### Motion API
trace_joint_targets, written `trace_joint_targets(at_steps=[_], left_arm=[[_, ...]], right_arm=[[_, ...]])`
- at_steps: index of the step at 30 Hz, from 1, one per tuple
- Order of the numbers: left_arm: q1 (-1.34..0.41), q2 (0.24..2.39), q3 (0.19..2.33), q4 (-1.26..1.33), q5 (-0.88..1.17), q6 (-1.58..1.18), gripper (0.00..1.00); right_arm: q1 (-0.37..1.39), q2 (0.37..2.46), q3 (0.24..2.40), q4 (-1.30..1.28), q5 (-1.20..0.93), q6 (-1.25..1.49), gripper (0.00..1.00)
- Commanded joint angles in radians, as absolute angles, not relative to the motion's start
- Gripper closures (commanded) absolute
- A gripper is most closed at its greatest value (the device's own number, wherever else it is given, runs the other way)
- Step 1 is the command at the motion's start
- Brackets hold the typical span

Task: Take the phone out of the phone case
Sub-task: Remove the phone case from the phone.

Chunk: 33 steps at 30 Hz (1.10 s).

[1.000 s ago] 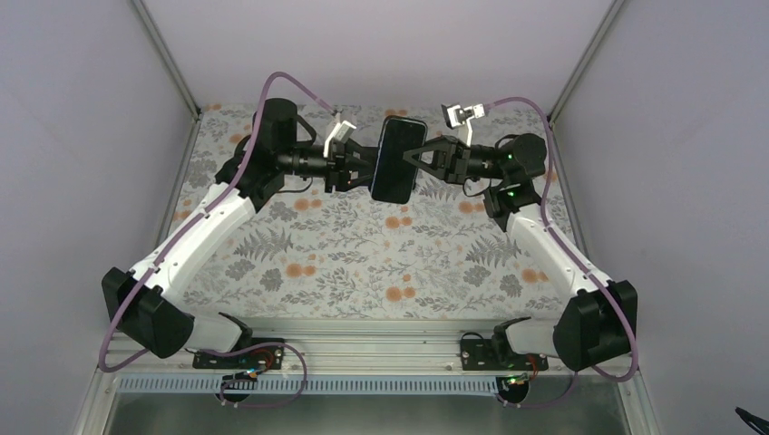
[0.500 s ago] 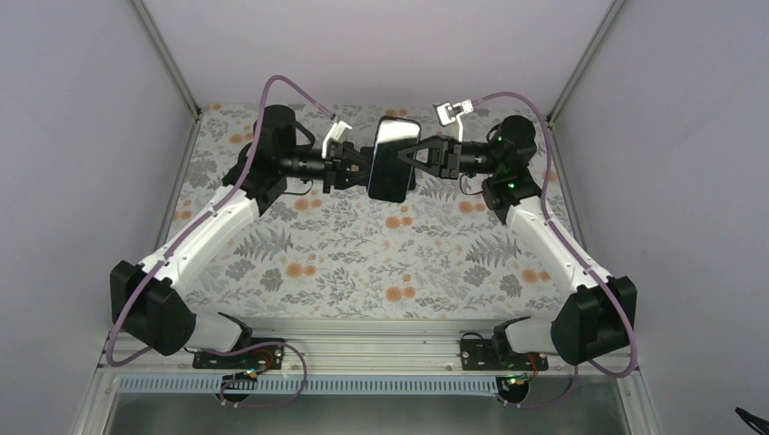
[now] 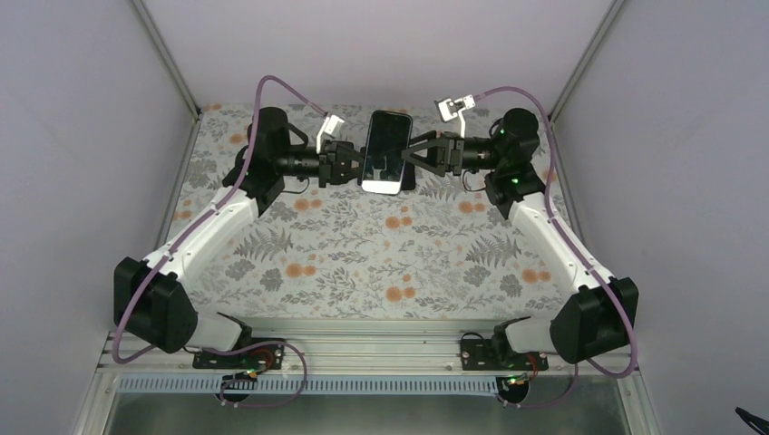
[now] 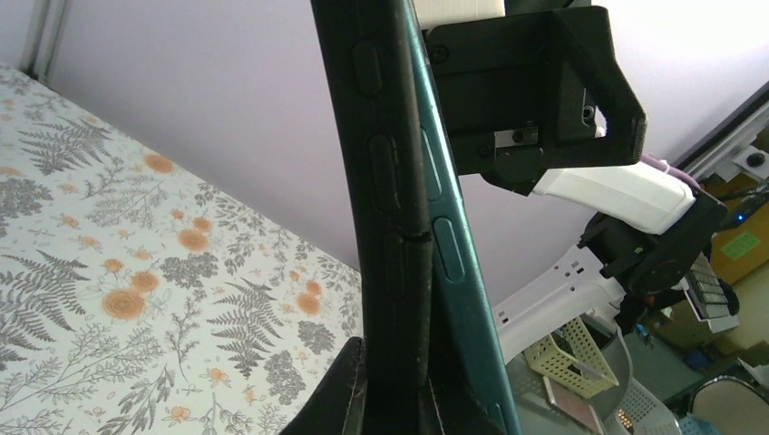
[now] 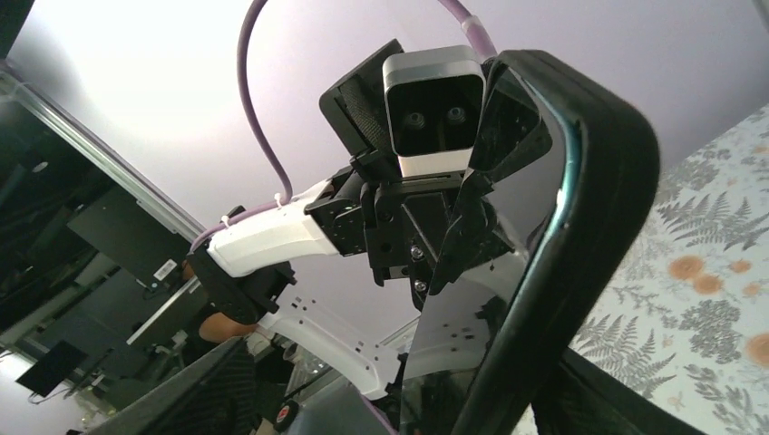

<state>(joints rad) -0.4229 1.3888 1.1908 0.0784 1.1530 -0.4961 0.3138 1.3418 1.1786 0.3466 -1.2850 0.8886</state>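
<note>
Left gripper is clamping the phone case; right gripper is releasing the phone (teal edge is showing beside case).

Looks down from above and behind on the whole table; from each wrist, peers close-up, facing the other, across the shared phone.
</note>
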Motion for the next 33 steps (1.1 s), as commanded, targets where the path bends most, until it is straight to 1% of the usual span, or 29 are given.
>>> trace_joint_targets(at_steps=[1, 3, 7, 14, 18, 24, 33], left_arm=[[-0.403, 1.397, 1.189, 0.184, 1.172, -0.543, 0.98], [-0.391, 1.402, 1.202, 0.184, 1.17, -0.541, 0.98], [-0.359, 1.409, 1.234, 0.186, 1.15, -0.536, 0.98], [-0.303, 1.408, 1.226, 0.249, 1.117, -0.592, 0.98], [-0.296, 1.409, 1.23, 0.26, 1.095, -0.602, 0.98], [-0.295, 1.411, 1.235, 0.282, 1.082, -0.617, 0.98], [-0.298, 1.417, 1.231, 0.281, 1.063, -0.606, 0.98]], right_arm=[[0.289, 1.333, 1.201, 0.306, -1.267, 0.873, 0.26], [0.281, 1.328, 1.201, 0.3, -1.263, 0.884, 0.2], [0.273, 1.323, 1.203, 0.284, -1.262, 0.903, 0.15], [0.274, 1.312, 1.152, 0.284, -1.259, 0.927, 0.12], [0.287, 1.313, 1.114, 0.335, -1.261, 0.991, 0.15], [0.335, 1.326, 1.106, 0.341, -1.252, 1.012, 0.17], [0.382, 1.344, 1.115, 0.35, -1.243, 1.039, 0.18]])
